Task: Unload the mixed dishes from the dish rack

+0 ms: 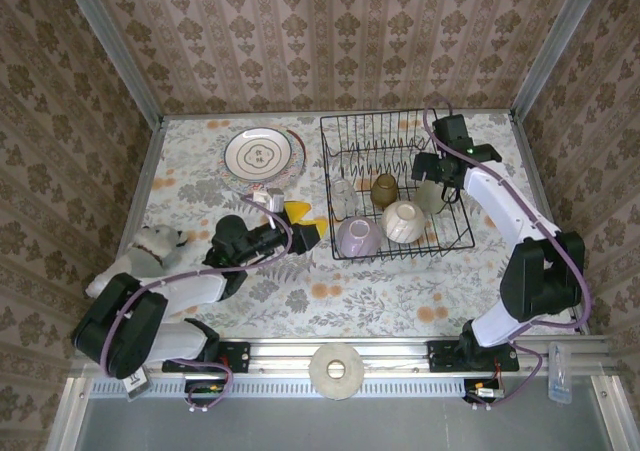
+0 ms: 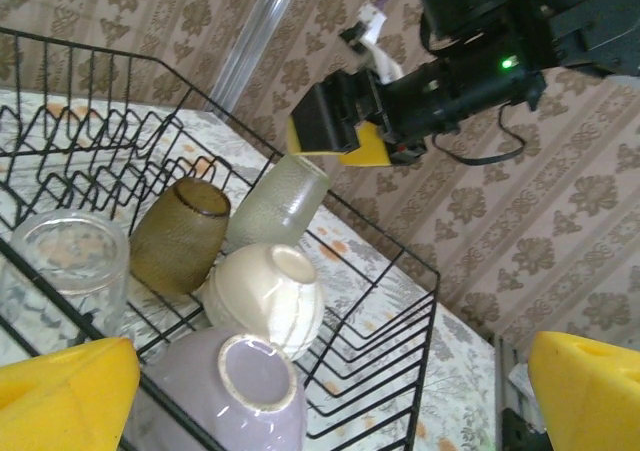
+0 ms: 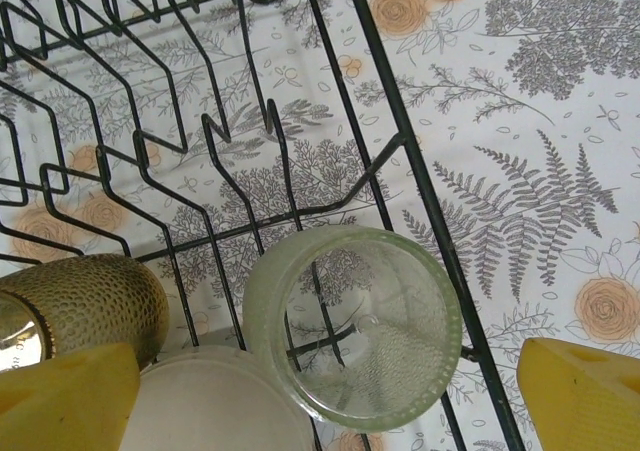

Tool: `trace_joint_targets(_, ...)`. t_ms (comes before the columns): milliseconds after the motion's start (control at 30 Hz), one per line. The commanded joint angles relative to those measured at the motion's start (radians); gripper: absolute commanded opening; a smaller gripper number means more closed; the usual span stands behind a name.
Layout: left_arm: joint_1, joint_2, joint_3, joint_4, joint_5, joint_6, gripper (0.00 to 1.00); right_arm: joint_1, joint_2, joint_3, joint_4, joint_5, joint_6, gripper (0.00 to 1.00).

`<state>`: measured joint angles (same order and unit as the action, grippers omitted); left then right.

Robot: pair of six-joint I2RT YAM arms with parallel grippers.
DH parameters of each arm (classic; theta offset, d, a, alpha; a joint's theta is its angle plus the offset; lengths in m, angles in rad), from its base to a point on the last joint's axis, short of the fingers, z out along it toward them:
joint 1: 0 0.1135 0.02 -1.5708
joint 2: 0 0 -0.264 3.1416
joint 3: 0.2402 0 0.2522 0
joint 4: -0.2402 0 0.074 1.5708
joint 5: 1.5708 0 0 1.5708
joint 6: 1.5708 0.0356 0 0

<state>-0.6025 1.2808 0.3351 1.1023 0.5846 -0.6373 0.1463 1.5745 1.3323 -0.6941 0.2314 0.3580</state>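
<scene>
Dishes in the rectangular black wire dish rack [image 1: 380,146] number five in the top view: one small clear glass [image 1: 343,199], one amber cup [image 1: 384,189], one pale green tumbler [image 1: 430,197], one cream rounded bowl [image 1: 404,222] and one lilac bowl [image 1: 357,237]. One stack of round plates [image 1: 262,156] lies on the flowered table [image 1: 350,301] left of the rack, with a white, brown-ringed plate on top. How many lie beneath, I cannot tell. The left gripper [image 1: 304,222] is just beside the rack's left side, its yellow fingers apart and empty. The right gripper [image 1: 437,176] hangs over the tumbler.

The left wrist view gives the same five dishes from the side. Cup and tumbler lean tilted, and both bowls show their base rings.

The right wrist view looks down on the tumbler's closed base. The two yellow fingers [image 3: 60,401] stand wide apart, with the tumbler between them and not touched.
</scene>
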Motion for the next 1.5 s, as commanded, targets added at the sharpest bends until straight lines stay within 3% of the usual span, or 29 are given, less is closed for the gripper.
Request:
trace_joint_targets(0,-0.004,0.033,-0.006,0.172,0.052,-0.073,1.00,-0.005,0.026,0.031,-0.045,-0.019,-0.026,0.99)
trace_joint_targets(100,-0.003,0.051,0.004,0.174,0.095,-0.084,1.00,-0.008,0.039,0.047,-0.060,-0.028,-0.033,0.99)
trace_joint_targets(900,-0.005,-0.017,-0.030,0.174,0.026,-0.062,1.00,0.000,0.118,0.096,-0.094,-0.133,-0.054,0.93)
trace_joint_targets(1133,-0.005,-0.021,-0.031,0.173,0.024,-0.066,1.00,0.012,0.131,0.112,-0.108,-0.095,-0.054,0.89)
trace_joint_targets(1467,-0.005,-0.030,-0.034,0.171,0.018,-0.067,1.00,0.012,0.157,0.154,-0.140,0.060,-0.078,0.91)
